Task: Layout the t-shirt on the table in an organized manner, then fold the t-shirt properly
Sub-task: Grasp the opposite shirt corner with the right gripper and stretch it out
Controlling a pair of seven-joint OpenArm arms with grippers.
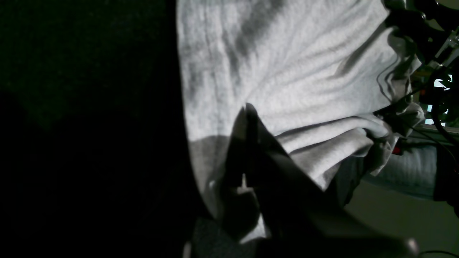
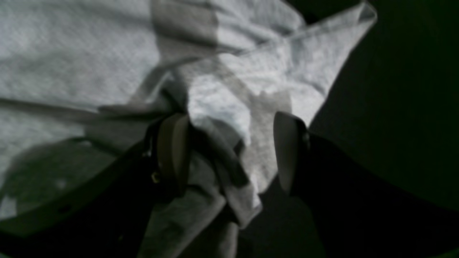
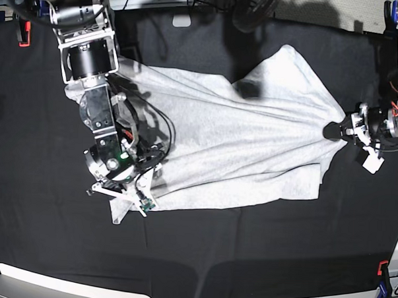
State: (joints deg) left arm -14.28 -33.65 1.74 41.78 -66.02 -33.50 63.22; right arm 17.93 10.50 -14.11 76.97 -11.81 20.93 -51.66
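- Closed left gripper (image 1: 247,118) pinches the t-shirt (image 1: 287,71) edge in the left wrist view; fabric fans out in tension folds, black table (image 1: 89,107) beside it.
- Right gripper (image 2: 229,150) stands wide open over a crumpled corner, probably a sleeve, holding nothing.
- From the base view, the shirt is spread but wrinkled, not yet flat; folding is all left. Free table lies all around.

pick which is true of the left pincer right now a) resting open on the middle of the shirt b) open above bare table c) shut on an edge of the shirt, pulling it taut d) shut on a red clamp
c, the left pincer is closed on a bunched edge of the shirt, and creases fan out across the cloth from that pinch.
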